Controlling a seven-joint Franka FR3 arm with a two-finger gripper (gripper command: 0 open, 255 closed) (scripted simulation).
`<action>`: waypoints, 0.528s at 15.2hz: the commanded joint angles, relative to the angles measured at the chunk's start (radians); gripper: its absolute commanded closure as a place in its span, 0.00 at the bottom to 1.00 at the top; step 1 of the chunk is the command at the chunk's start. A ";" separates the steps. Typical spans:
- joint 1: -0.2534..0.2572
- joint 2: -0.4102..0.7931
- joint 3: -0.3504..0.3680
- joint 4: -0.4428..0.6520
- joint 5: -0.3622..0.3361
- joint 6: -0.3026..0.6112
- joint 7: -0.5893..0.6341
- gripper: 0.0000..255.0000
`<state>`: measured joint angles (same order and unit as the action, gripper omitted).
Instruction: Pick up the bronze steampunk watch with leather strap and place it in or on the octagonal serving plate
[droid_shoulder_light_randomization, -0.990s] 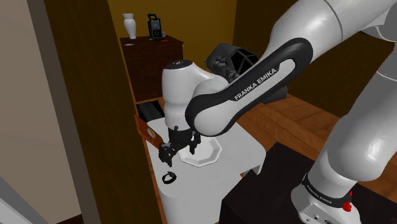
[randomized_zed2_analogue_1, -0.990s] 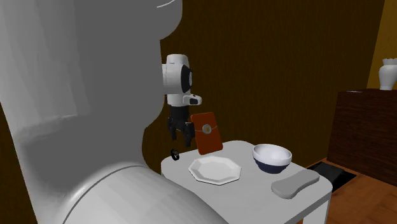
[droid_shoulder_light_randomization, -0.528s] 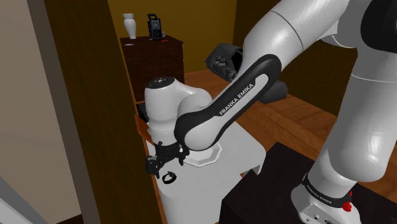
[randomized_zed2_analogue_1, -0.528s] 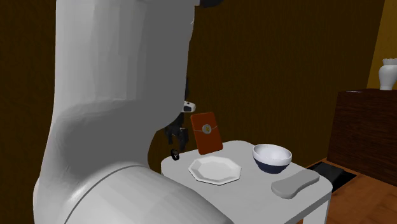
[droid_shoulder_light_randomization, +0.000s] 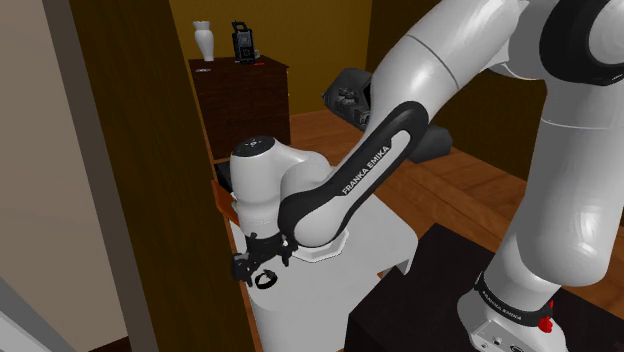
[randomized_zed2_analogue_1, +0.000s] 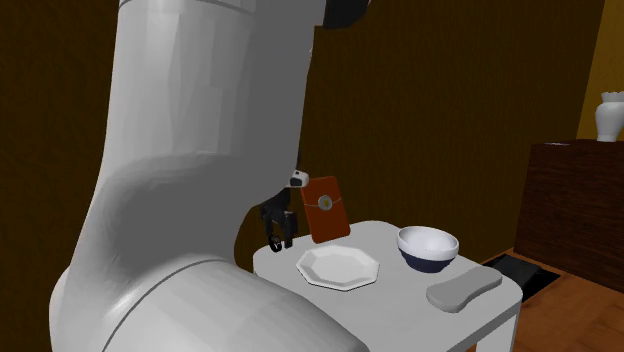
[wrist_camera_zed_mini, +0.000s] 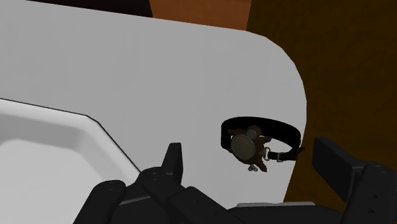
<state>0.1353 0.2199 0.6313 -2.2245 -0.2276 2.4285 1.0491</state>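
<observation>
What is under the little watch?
The white table, near its rounded corner. The watch with its dark strap lies right on it. The spot directly beneath the watch's face is covered, so I cannot see it.

Watch (wrist_camera_zed_mini: 245, 145), between the fingers (wrist_camera_zed_mini: 170, 164): dull bronze metal case; strap dark and matt, material not discernible. Fingers: black, matt. Table (wrist_camera_zed_mini: 127, 70) beneath them: plain white, smooth, matt. Plate (wrist_camera_zed_mini: 44, 146), outside the fingers: white, smooth. Arm (droid_shoulder_light_randomization: 450, 50): glossy white shell. Floor (droid_shoulder_light_randomization: 470, 188): brown wood boards.
</observation>
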 joint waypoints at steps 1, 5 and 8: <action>0.006 0.023 0.002 0.000 -0.002 0.036 0.004 0.00; 0.007 0.023 0.003 -0.001 -0.002 0.037 0.006 1.00; 0.010 0.029 0.001 -0.004 -0.009 0.044 0.013 1.00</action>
<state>0.1443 0.2464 0.6320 -2.2280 -0.2361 2.4694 1.0610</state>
